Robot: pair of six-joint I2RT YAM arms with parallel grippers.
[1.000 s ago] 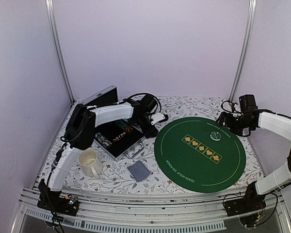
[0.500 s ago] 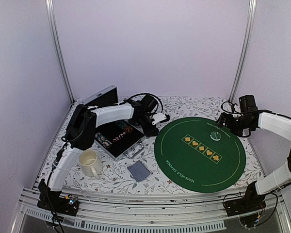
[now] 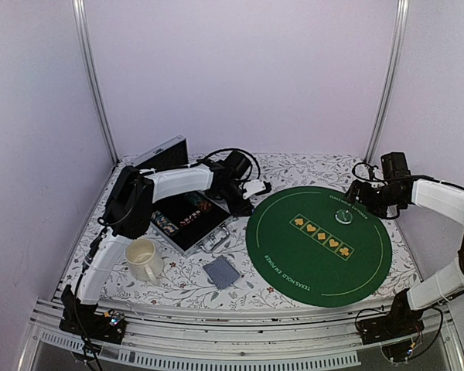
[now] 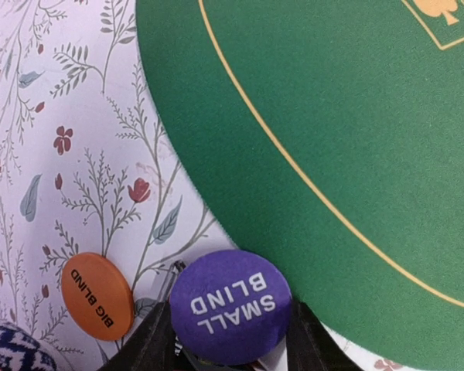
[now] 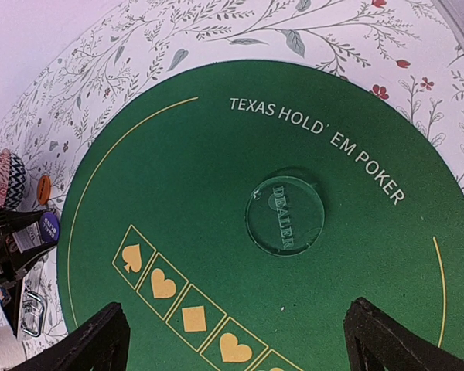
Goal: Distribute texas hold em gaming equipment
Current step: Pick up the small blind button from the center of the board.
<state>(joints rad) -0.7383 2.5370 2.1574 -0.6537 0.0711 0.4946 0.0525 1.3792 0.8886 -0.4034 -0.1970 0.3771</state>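
A purple SMALL BLIND disc (image 4: pixel 230 307) lies on the floral cloth just off the left edge of the green poker mat (image 4: pixel 356 131). My left gripper (image 4: pixel 230 348) is shut on the disc, a black finger pressed to each side of it. An orange BIG BLIND disc (image 4: pixel 97 295) lies free just left of it. My right gripper (image 5: pixel 240 348) stands wide open over the mat's far right part, with the clear DEALER disc (image 5: pixel 284 215) lying flat a little beyond its fingers. From above, grey-blue playing cards (image 3: pixel 220 272) sit near the table's front.
An open black case (image 3: pixel 189 216) holding chips lies under the left arm, its lid (image 3: pixel 161 153) behind it. A cream mug (image 3: pixel 143 259) stands at the front left. A striped round object (image 5: pixel 8 178) sits beside the orange disc. White frame posts rise at both back corners.
The left jaws have closed in on the purple disc. Both arms stay almost where they were, and the right gripper remains open.
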